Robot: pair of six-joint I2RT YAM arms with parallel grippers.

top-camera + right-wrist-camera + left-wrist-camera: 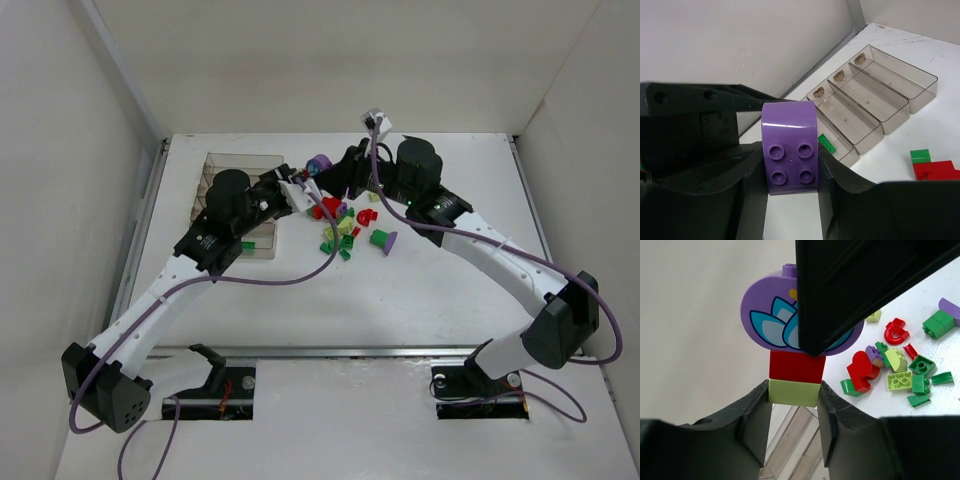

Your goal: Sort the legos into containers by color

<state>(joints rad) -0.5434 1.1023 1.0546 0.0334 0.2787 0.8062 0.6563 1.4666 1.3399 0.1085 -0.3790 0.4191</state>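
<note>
A three-piece stack stands upright in the left claw (794, 399): a lime brick (792, 391) pinched between its fingers at the bottom, a red brick (797, 366) on that, and a round purple piece (767, 315) with a blue lotus print on top; the right claw (790, 165) clamps the purple piece by its sides, four studs facing its camera; loose legos (900, 370) in red, green, lime and purple lie scattered right of the left claw; the clear tray (900, 95) of four long compartments lies beyond the right claw, to its right, with a green brick (826, 143) in the nearest compartment.
</note>
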